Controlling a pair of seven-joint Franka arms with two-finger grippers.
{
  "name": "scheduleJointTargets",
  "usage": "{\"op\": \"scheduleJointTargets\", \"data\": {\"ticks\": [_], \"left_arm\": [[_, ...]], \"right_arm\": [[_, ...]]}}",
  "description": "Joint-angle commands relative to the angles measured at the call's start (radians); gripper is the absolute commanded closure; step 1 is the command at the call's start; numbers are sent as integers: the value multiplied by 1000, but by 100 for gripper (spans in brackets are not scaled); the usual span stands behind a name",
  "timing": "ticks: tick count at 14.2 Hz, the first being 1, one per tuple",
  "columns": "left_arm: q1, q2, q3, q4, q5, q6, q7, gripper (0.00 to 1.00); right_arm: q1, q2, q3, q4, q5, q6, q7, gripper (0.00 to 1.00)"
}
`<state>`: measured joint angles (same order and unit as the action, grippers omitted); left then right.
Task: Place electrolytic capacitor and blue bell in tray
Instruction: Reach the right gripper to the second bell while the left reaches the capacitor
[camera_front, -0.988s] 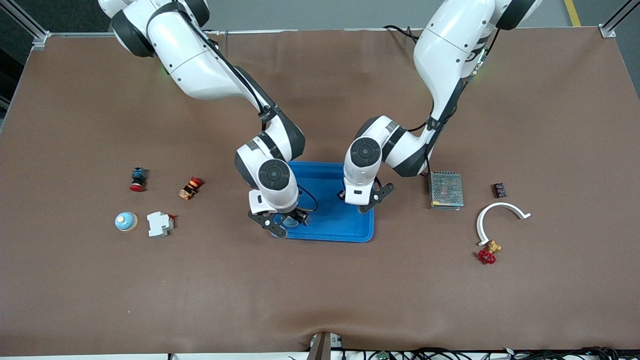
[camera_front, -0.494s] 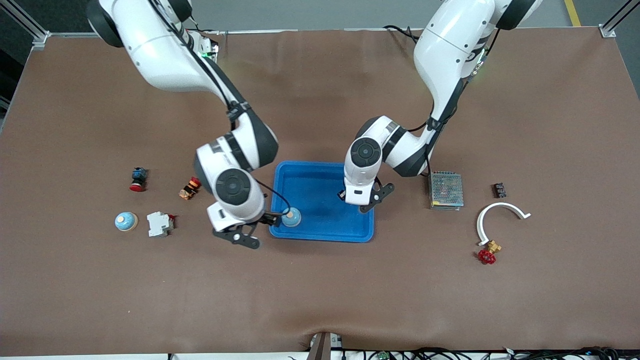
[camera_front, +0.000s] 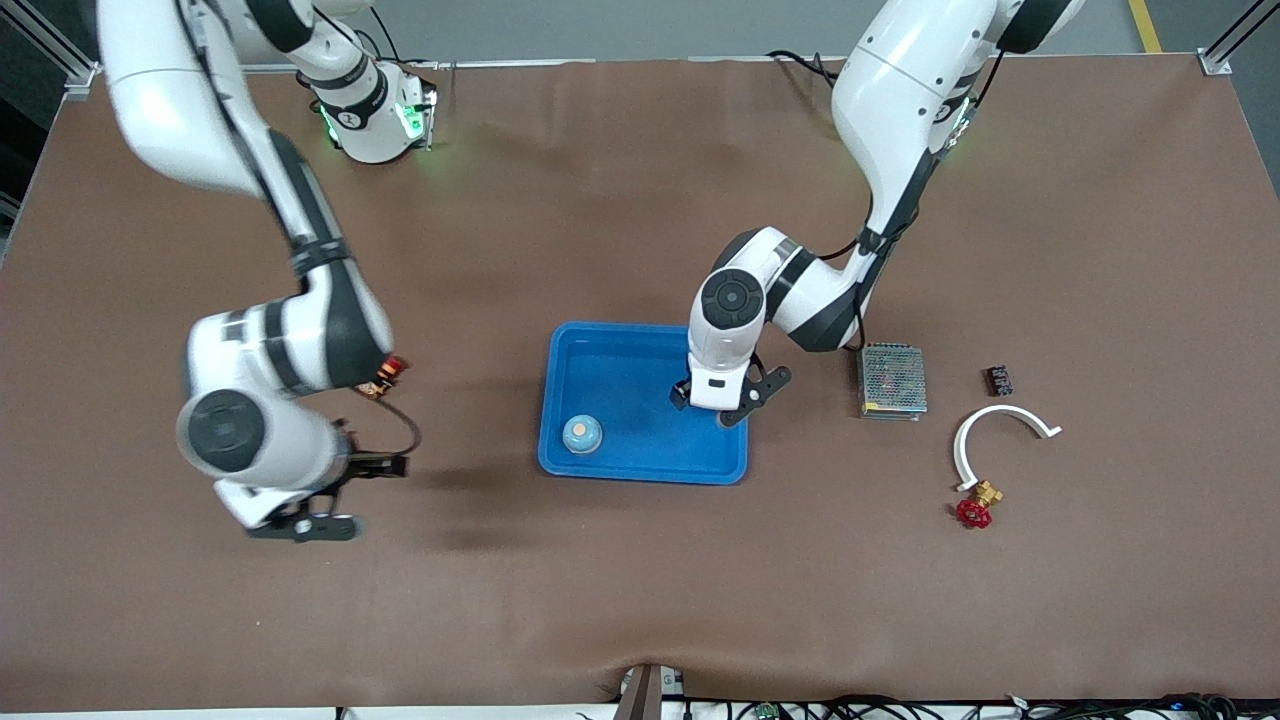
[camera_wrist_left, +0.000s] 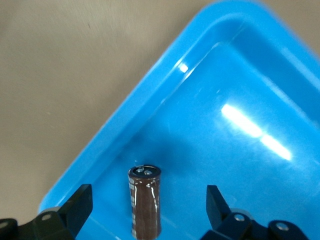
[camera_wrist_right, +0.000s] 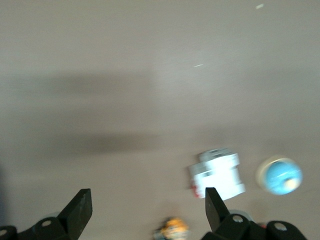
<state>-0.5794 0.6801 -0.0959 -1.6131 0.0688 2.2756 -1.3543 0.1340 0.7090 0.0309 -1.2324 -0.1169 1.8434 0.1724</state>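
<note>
The bright-blue tray (camera_front: 640, 462) lies mid-table. A blue bell (camera_front: 581, 434) sits in its corner nearer the front camera, toward the right arm's end. My left gripper (camera_front: 715, 405) hangs over the tray's other end. In the left wrist view it (camera_wrist_left: 147, 200) is open, and the brown electrolytic capacitor (camera_wrist_left: 145, 210) lies on its side on the tray floor (camera_wrist_left: 240, 165) between the fingers, touching neither. My right gripper (camera_front: 335, 497) is open and empty over bare table near the right arm's end. Its wrist view (camera_wrist_right: 145, 200) shows another blue bell (camera_wrist_right: 282, 176) on the table.
A white breaker (camera_wrist_right: 218, 175) and an orange button (camera_wrist_right: 172, 229) (camera_front: 385, 372) lie near the right gripper. Toward the left arm's end are a silver mesh box (camera_front: 892, 380), a small black part (camera_front: 998, 380), a white curved piece (camera_front: 965, 473) and a red valve (camera_front: 975, 510).
The right arm has swung from the tray toward its own end of the table, leaving the blue bell in the tray. The left gripper has stayed over the tray.
</note>
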Motion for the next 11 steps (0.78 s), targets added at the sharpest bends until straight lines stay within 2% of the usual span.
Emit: {"op": "scheduleJointTargets", "data": {"ticks": [1, 4, 7, 11], "left_arm": [[36, -85, 5, 44, 22, -135, 59, 0], [96, -154, 2, 67, 17, -227, 171, 0], [156, -226, 2, 67, 14, -347, 360, 0], [245, -290, -1, 64, 11, -433, 547, 0]], "right_arm": [[-71, -52, 26, -47, -14, 4, -108, 0], [-134, -74, 27, -108, -14, 37, -181, 0], [-188, -146, 26, -292, -14, 218, -255, 0], [-234, -197, 26, -493, -15, 433, -280, 0]]}}
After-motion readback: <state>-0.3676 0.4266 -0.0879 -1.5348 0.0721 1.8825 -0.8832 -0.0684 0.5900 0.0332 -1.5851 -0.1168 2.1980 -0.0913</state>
